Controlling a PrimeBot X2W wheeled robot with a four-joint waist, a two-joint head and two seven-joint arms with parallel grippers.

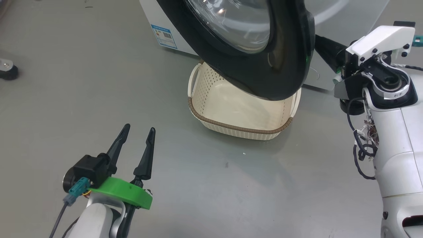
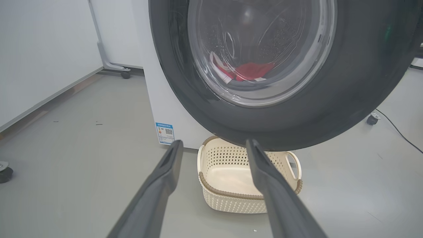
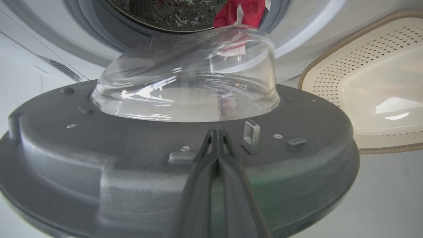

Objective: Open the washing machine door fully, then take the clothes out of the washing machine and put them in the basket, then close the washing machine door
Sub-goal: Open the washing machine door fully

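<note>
Head: my left pincer [image 1: 139,128] is spread, low over the floor [image 1: 231,185]; door [image 1: 264,76] part open above the basket [image 1: 231,127].
Left wrist: I see clothes [image 2: 251,71] inside the washer [image 2: 155,99], through the door.
Right wrist: right pincer [image 3: 216,132] pressed together, tips at the door's inner face beside the latch [image 3: 251,135].

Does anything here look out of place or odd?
Nothing looks spilled or broken. The one oddity: the half-open washing machine door overhangs the basket's far side, partly covering where the clothes should go.
</note>
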